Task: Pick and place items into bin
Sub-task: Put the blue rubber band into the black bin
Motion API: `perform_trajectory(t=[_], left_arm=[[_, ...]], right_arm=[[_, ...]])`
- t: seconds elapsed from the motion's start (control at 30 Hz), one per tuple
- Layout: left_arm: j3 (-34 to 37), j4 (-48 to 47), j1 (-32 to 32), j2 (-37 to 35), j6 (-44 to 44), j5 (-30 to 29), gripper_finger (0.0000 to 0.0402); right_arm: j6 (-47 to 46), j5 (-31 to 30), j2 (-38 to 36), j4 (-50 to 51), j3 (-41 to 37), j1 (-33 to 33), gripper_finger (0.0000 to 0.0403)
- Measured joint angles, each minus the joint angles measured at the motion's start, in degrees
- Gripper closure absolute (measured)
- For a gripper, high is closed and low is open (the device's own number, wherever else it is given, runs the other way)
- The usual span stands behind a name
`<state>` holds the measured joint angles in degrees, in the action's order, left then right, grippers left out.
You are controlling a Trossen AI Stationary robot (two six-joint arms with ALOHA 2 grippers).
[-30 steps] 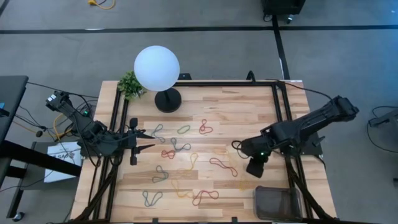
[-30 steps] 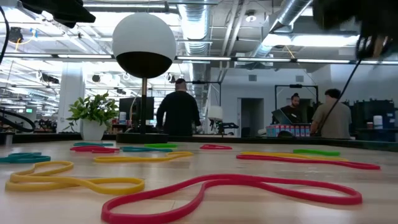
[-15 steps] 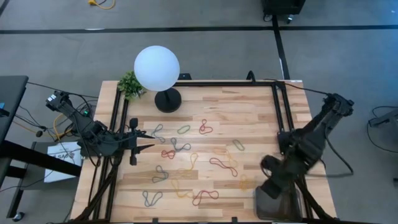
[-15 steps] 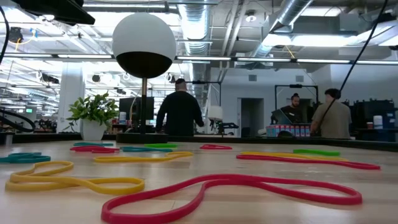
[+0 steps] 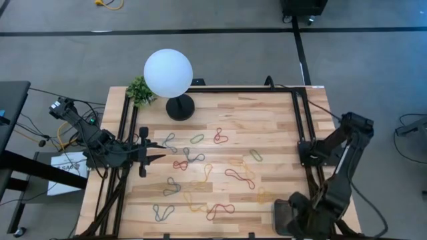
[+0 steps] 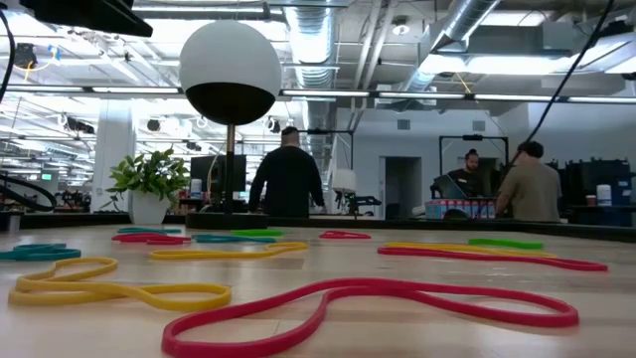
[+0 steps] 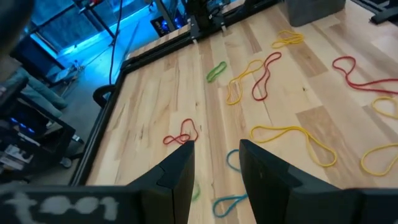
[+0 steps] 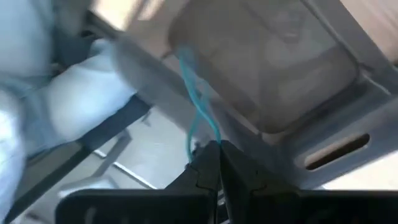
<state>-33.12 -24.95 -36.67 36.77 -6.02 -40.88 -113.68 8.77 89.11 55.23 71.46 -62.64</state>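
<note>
Several rubber bands point(image 5: 200, 175) in red, yellow, green and grey-blue lie flat across the wooden table; in the low view a red one point(image 6: 368, 303) and a yellow one point(image 6: 109, 290) lie nearest. The dark plastic bin point(image 5: 281, 213) sits at the table's near right corner, blurred in the right wrist view as the bin point(image 8: 267, 62). My right gripper point(image 5: 301, 215) hangs over the bin, shut on a grey-blue band point(image 8: 198, 112). My left gripper point(image 5: 159, 150) waits open at the table's left side, its fingers apart point(image 7: 214, 158) above bare wood. My right gripper point(image 8: 212, 155) pinches one end of the grey-blue band point(image 8: 208, 138) between its two fingertips. The fingers point down toward the bin. The band is lifted clear of the table and trails slack and thin ahead of the fingers, over the bin.
A white globe lamp point(image 5: 168, 72) on a black base and a small green plant point(image 5: 140, 90) stand at the far left of the table. Black frame rails point(image 5: 299, 127) run along both sides. People stand in the room beyond the table point(image 6: 288, 179).
My right arm has swung from the table's middle right toward the near edge and now hangs over the bin at the near right corner, carrying the grey-blue band with it. The bands on the table and my left arm have stayed put.
</note>
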Motion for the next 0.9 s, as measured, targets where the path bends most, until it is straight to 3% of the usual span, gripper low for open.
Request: perform_trajectory(t=[0.2,0.47,0.9], left_arm=[[0.0,0.0,0.0,-0.02,-4.41,-0.09,0.0283],[0.0,0.2,0.0,-0.01,-10.03,-0.14,0.0283],[0.0,6.21,0.02,0.0,-17.11,-0.55,0.0283]], right_arm=[[-1.81,6.12,4.27,-0.44,0.0,1.16,0.037],[-1.26,7.67,5.44,-0.02,-0.02,5.42,0.0333],[19.36,7.55,5.43,-2.16,0.91,19.64,0.0331]])
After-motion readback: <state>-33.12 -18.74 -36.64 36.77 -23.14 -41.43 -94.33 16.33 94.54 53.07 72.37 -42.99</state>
